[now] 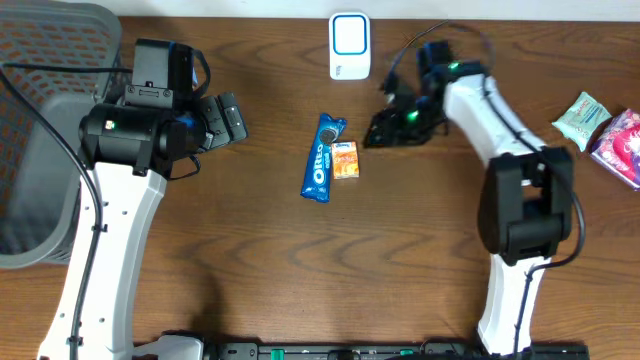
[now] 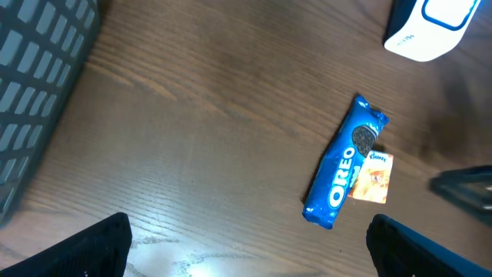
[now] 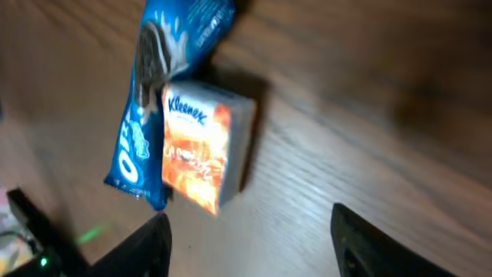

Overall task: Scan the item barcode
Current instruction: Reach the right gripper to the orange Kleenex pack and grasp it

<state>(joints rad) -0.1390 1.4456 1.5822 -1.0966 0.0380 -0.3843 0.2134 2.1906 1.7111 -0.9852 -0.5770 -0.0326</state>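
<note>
Two items lie side by side mid-table: a blue Oreo pack (image 1: 323, 158) (image 2: 344, 161) (image 3: 165, 85) and a small orange Kleenex pack (image 1: 345, 160) (image 2: 373, 177) (image 3: 204, 146) touching its right side. The white barcode scanner (image 1: 350, 46) (image 2: 430, 27) stands at the back edge. My right gripper (image 1: 385, 130) (image 3: 250, 246) hovers just right of the Kleenex pack, open, with only bare table between its fingers. My left gripper (image 1: 225, 120) (image 2: 246, 254) is well to the left of the items, wide open and holding nothing.
A grey mesh basket (image 1: 40, 120) (image 2: 38, 92) fills the far left. A teal packet (image 1: 580, 115) and a pink packet (image 1: 622, 145) lie at the right edge. Bare wood lies between the left gripper and the items.
</note>
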